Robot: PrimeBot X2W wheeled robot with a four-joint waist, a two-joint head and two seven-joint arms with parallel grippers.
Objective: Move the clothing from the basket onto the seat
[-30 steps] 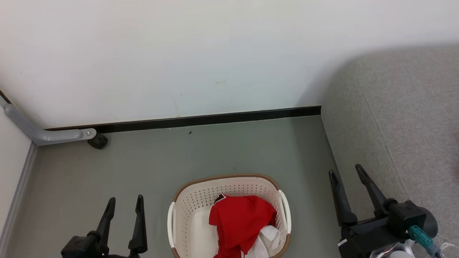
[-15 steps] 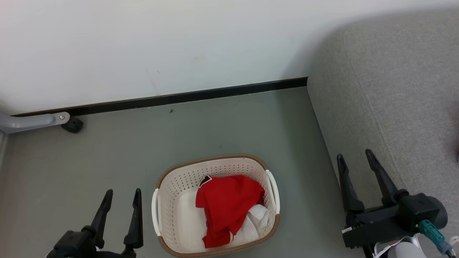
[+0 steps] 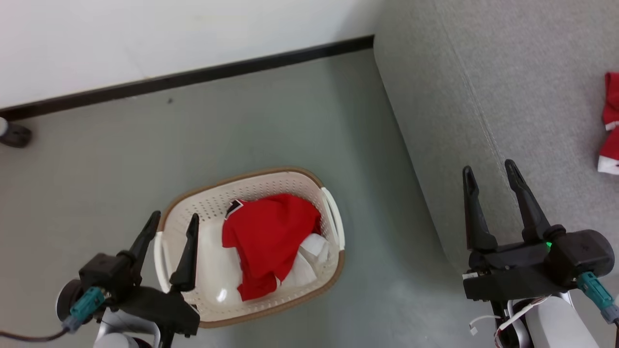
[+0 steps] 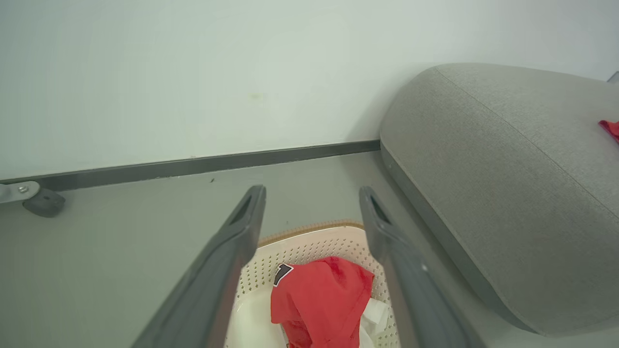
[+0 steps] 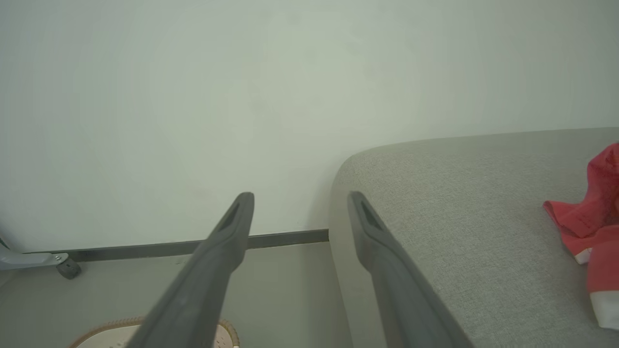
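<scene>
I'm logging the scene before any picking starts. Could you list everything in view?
Basket: one, cream with brown rim, on the floor.
Red jersey: one, red, black-and-white trim, in the basket.
White garment: one, white, in the basket, partly under the red jersey.
Second jersey: one, red with white trim, on the seat.
Seat: one, grey, right of the basket.
Skirting: one, black, along the wall's foot.
Left tool: one, black, open, over the basket's left rim.
Right tool: one, black, open, over the seat's edge.
</scene>
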